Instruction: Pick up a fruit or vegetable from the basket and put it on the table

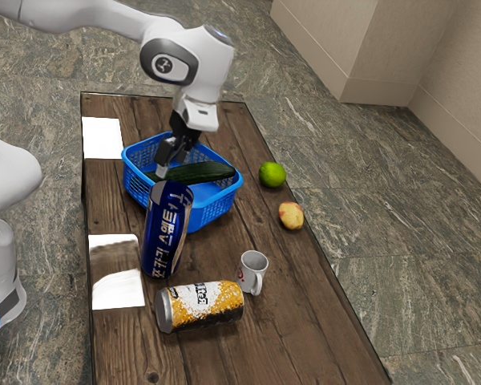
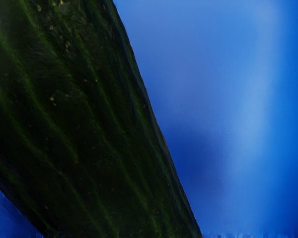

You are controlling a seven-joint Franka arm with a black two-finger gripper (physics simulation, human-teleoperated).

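Wooden planks surface the bench (image 1: 297, 337), where a yellow-and-white can (image 1: 200, 305) lies nearest the camera, beside a white mug (image 1: 252, 273). Behind stands a blue can (image 1: 165, 233); right of it, in the exterior view, sits yellow-red produce (image 1: 290, 216). Inside the blue basket (image 1: 214, 213) rests a cucumber (image 1: 200, 173), the black hand (image 1: 163, 167) at one end, its grip impossible to tell. A lime (image 1: 272, 175) sits beyond.
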